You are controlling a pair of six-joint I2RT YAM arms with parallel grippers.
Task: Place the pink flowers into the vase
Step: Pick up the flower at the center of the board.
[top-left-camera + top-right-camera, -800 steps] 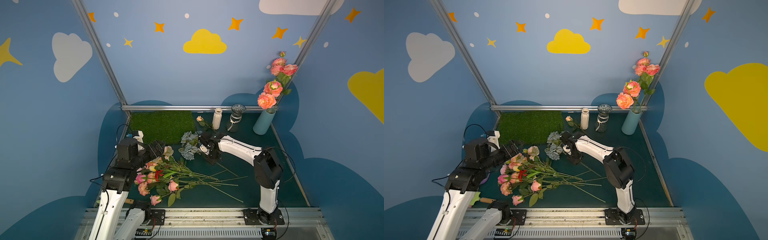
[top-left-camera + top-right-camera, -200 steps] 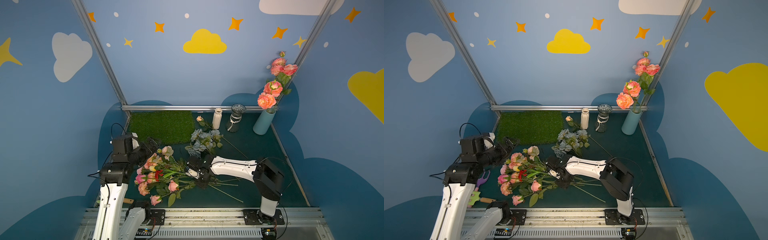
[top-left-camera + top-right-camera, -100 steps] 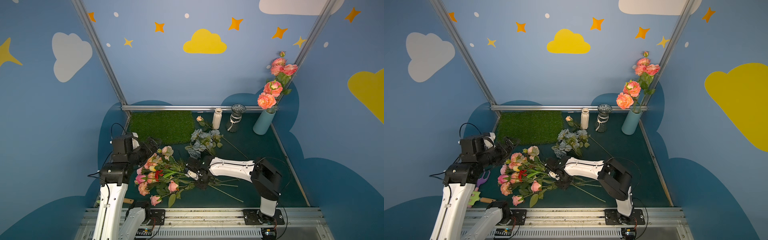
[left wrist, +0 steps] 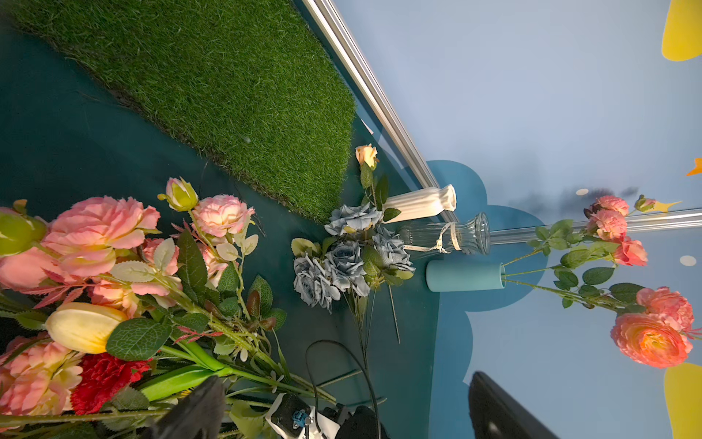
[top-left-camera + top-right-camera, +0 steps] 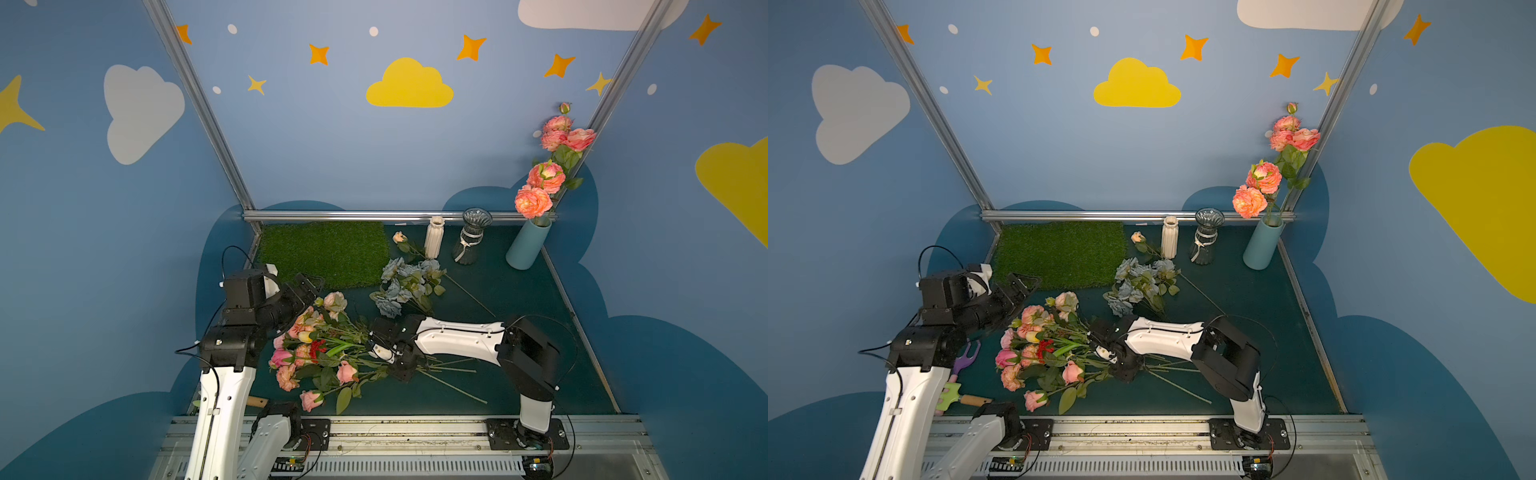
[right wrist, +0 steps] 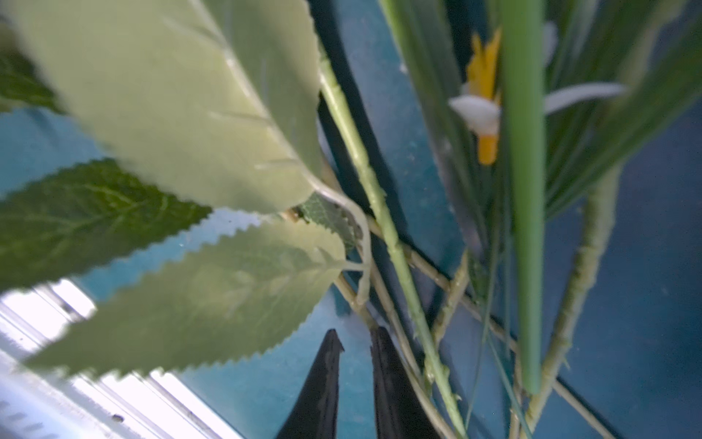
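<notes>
The pink flowers (image 5: 286, 357) lie in a loose pile at the table's front left, blooms to the left and stems running right. More pink blooms (image 5: 540, 183) stand in the teal vase (image 5: 525, 247) at the back right corner. My right gripper (image 5: 404, 372) is down on the pile's stems. In the right wrist view its jaws (image 6: 355, 342) stand a narrow gap apart with bare table between them and stems beside one finger (image 6: 391, 380). My left gripper (image 5: 307, 286) hovers wide open just behind the blooms (image 4: 98, 232), holding nothing.
A grey-blue rose bunch (image 5: 405, 286) lies mid-table, in front of a white vase (image 5: 434, 237) and a glass vase (image 5: 471, 239). A grass mat (image 5: 328, 253) covers the back left. A purple fork (image 5: 965, 357) and a green trowel (image 5: 951, 395) lie under my left arm.
Over the last second the right gripper stayed on the stems and its jaws parted slightly. Four seconds ago it was at the grey-blue bunch, which now lies further back.
</notes>
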